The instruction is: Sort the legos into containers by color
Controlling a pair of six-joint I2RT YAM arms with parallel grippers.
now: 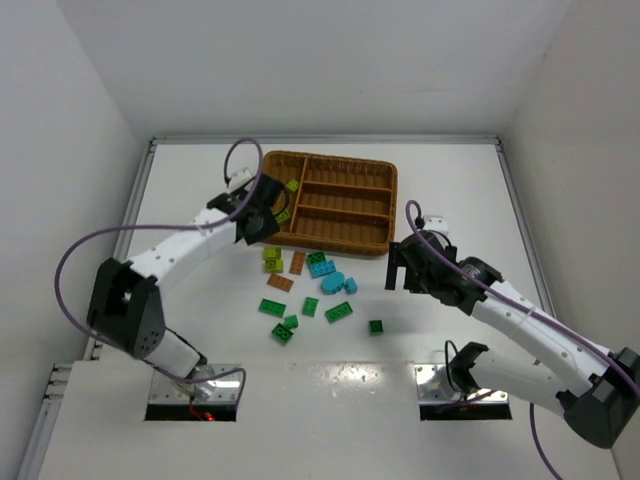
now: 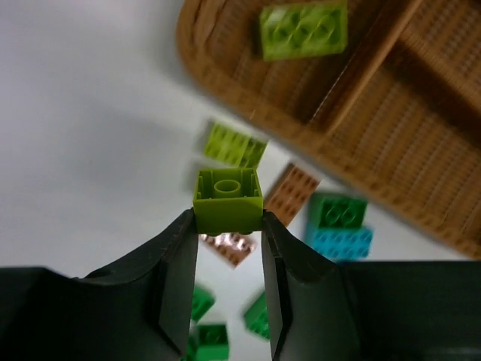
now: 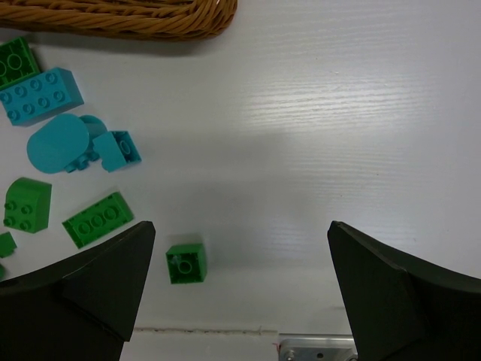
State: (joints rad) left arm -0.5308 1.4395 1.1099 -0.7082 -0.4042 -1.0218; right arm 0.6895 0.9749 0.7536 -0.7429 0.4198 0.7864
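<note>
Left gripper (image 2: 228,226) is clamped on one yellow-green lego (image 2: 228,197); the brick sits square between the fingers, but only its near edge is in the grip, so I'd call it shallow. In the top view that gripper is at the near-left corner of the wicker tray (image 1: 330,245), with the brick off the table (image 1: 450,180).

Target, as I read it, is the tall section at the tray's left end; two yellow-green bricks (image 2: 304,28) already lie there, one toward its far end and one nearer the near end.

How I'd do the step:
- lift enough to clear the woven rim before moving in; don't drag across it
- go slow with no wrist twist; a shallow pinch could let the brick pivot out
- stop over the bare floor of the tall section, clear of the bricks already there and of the divider
- go low, then part the jaws; a high drop could bounce it into a narrow section

Right gripper (image 3: 239,229) has its jaws wide apart and holds nothing; it hangs over bare table off the tray's near-right corner, right of the loose pile. It is well clear of my left arm's path, so I'd leave it there.

On the table near the tray's near edge: another yellow-green piece (image 2: 236,145), brown-orange (image 2: 291,193), cyan bricks (image 3: 41,95) and several green bricks (image 3: 186,263); most of the sorting is not yet done.
</note>
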